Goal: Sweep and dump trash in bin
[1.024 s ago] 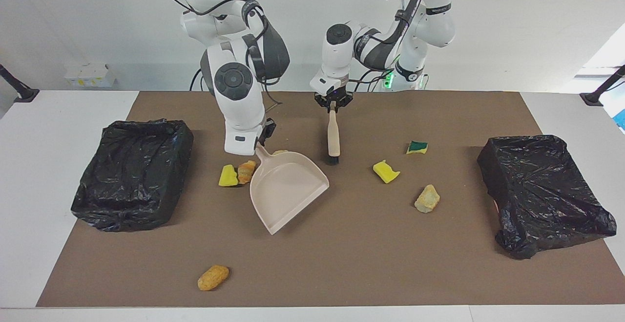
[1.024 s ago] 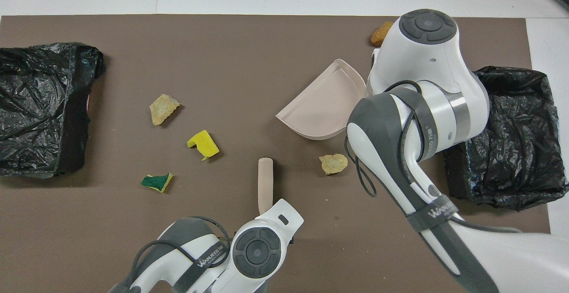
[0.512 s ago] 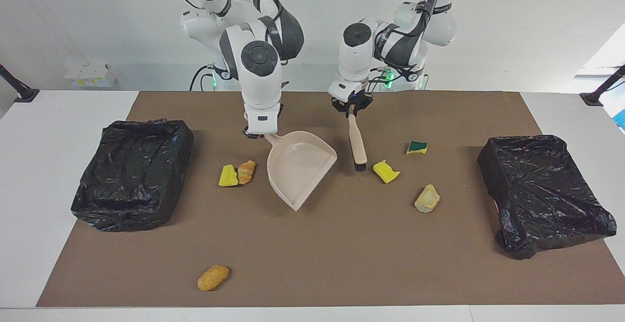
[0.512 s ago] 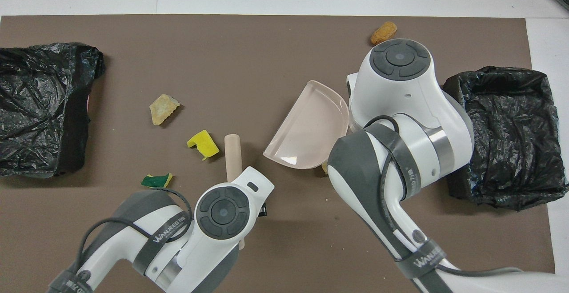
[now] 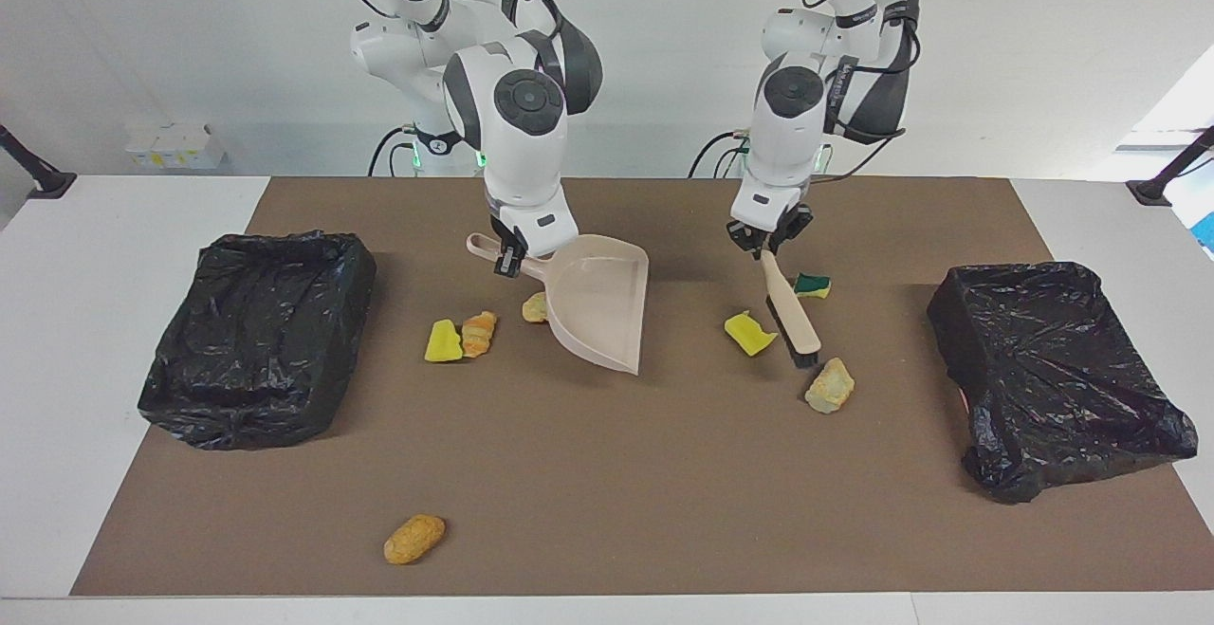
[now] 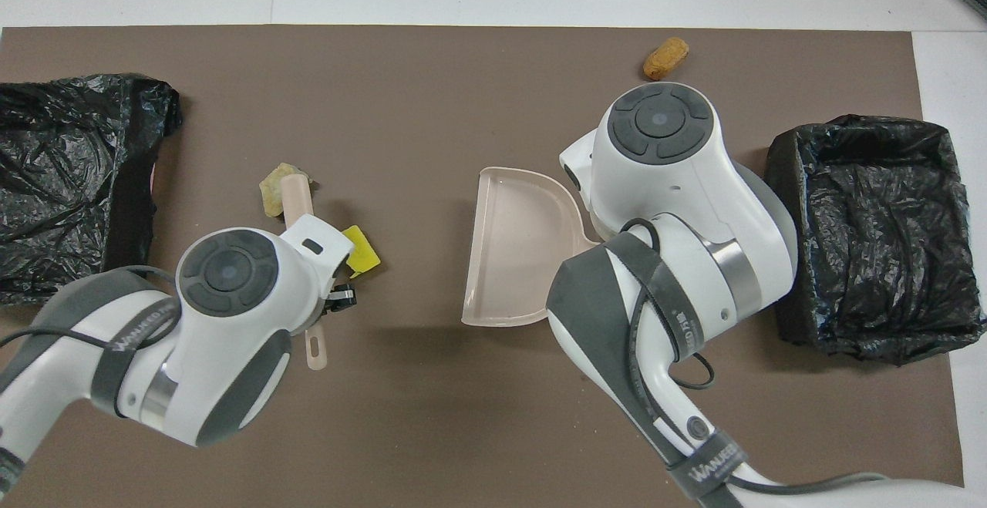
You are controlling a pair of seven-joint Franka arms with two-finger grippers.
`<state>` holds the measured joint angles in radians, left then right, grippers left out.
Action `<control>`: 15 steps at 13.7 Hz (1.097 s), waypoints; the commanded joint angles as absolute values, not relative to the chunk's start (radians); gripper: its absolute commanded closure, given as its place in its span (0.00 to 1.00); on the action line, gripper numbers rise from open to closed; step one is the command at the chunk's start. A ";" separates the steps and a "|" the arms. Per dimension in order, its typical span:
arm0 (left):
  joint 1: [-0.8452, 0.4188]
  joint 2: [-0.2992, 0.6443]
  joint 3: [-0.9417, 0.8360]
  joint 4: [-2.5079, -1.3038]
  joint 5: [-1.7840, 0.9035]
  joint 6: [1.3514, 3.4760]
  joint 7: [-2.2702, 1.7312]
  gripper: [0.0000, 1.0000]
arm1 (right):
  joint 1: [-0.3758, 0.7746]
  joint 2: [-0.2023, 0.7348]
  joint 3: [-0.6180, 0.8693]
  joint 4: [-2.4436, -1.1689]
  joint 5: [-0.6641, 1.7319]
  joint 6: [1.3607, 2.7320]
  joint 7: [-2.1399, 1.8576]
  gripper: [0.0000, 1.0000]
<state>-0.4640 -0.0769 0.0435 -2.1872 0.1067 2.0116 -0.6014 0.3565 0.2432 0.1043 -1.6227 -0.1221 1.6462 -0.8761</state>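
Left gripper (image 5: pixel 764 244): I have it shut tight on the brush (image 5: pixel 790 312) handle.
Brush: it slants down, its bristles low between the yellow sponge (image 5: pixel 749 333) and the tan lump (image 5: pixel 830 385), just beside both.
Right gripper (image 5: pixel 509 260): I hold the dustpan (image 5: pixel 599 312) by its handle, tipped up over the bench (image 5: pixel 664 473).
Trash: the lump lies toward the left arm's end; I think I should sweep it toward the dustpan.
Bin (image 5: pixel 1053 369): well apart from the lump.
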 commanded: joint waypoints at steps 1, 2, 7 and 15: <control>-0.347 -0.045 0.031 -2.145 0.124 2.017 -0.478 1.00 | 0.371 0.215 0.106 -1.690 -0.163 1.718 -0.905 1.00; -0.304 -0.041 0.031 -2.145 0.124 2.031 -0.415 1.00 | 0.386 0.215 0.106 -1.713 -0.164 1.750 -0.899 1.00; -0.153 -0.002 0.031 -2.141 0.149 2.106 -0.220 1.00 | 0.394 0.216 0.107 -1.848 -0.183 1.900 -0.914 1.00; -0.115 0.038 0.029 -2.158 0.141 2.164 -0.066 1.00 | 0.394 0.213 0.107 -1.873 -0.181 1.934 -0.913 1.00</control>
<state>-0.1310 0.0356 0.0406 -2.1633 0.1368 2.1345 -0.0883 0.3993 0.2379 0.1044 -1.8396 -0.1742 1.9080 -0.8798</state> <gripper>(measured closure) 0.744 0.687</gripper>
